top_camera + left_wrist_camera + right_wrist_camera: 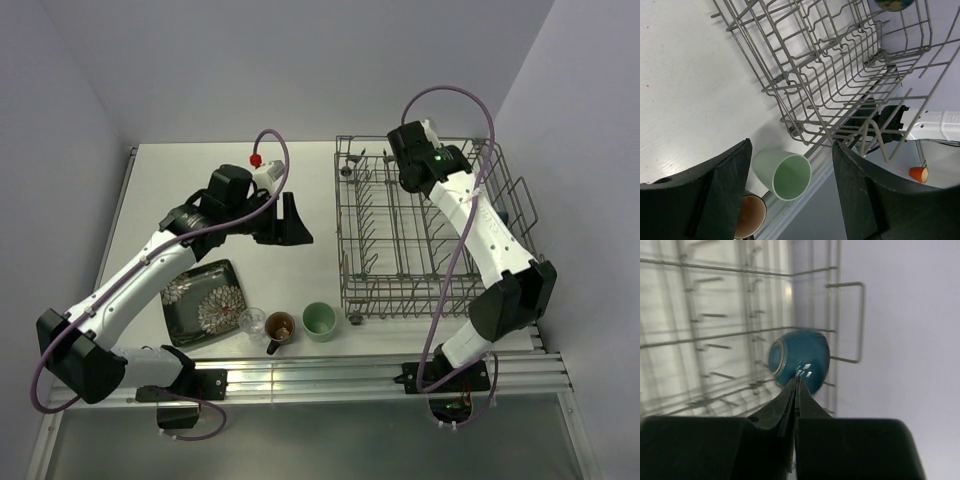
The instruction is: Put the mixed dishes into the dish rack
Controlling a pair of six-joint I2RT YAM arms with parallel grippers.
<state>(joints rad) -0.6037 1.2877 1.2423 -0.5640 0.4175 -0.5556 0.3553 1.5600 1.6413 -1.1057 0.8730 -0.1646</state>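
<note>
Five dishes are in sight, one of each kind, along with one dish rack (400,295) and two arms. Four of the dishes stand on the tabletop (200,180) in a row at the lower centre of the top view, left of the rack. From the left they are the square black floral plate (205,300), the small clear glass (252,321), the brown handled mug (280,326) and the pale green cup (319,320). The cup is just beside the rack's near left corner.

The fifth dish, the dark bowl (800,357), shows plainly only in the right wrist view, which is blurred. It lies on its side inside the rack against the end wall, its pale-edged foot turned to the left of the frame. In the top view the right arm (480,225) crosses the rack and covers most of that spot. The right jaws are pressed together with nothing between them. Their tip overlaps the bowl's lower edge in the wrist view, and whether they touch it cannot be told.

Only the left wrist view shows the cup from close by, upright and framed between the two black fingers (722,195). The mug is partly hidden behind the left-hand finger, and the rack's wires fill the upper right. The left jaws stand wide apart and hold nothing, hovering over bare tabletop left of the rack at mid-frame in the top view.

Purple cables (455,95) loop above both arms, and a ribbed metal rail (330,375) runs along the tabletop's near edge.
</note>
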